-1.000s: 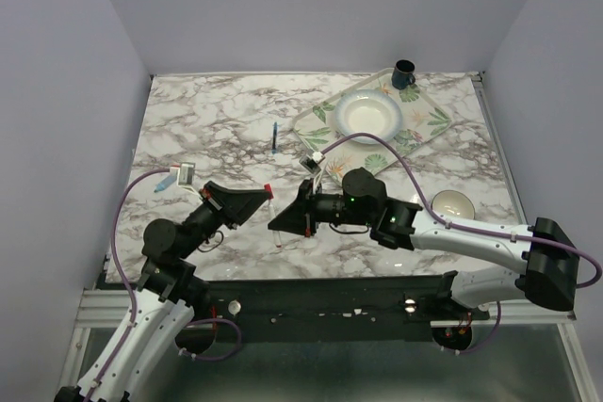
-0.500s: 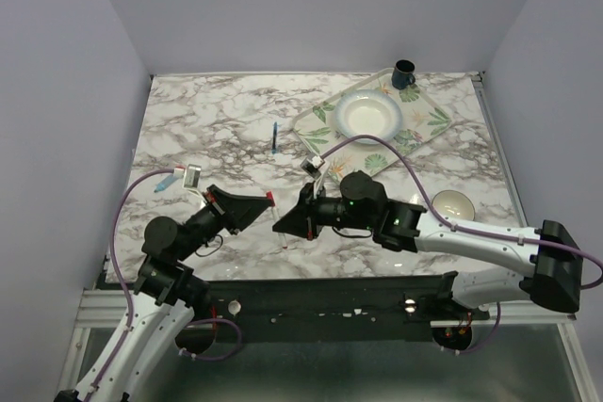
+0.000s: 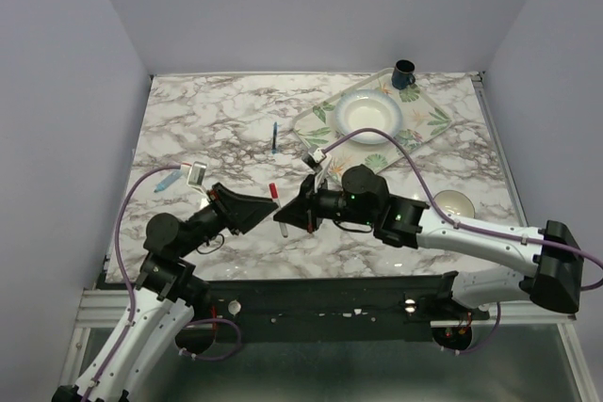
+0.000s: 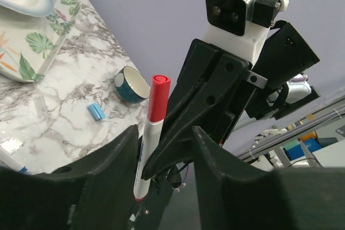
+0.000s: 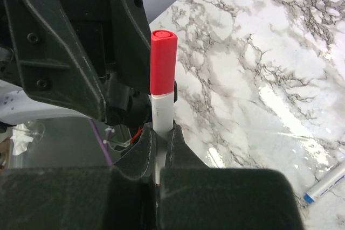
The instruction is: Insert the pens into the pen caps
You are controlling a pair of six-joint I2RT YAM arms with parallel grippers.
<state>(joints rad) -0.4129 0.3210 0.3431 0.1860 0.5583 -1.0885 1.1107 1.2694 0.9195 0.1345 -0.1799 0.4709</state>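
Right wrist: we list right fingers (image 5: 141,152) clamped on a red-capped pen (image 5: 161,109). Left fingers (image 4: 105,160) parted around it, gripping nothing.

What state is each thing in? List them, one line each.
right gripper: shut on the red pen.
red pen: capped, upright.
left gripper: open, fingers either side of the red pen.
light blue pen: lying flat.
mug: upright on the tray.
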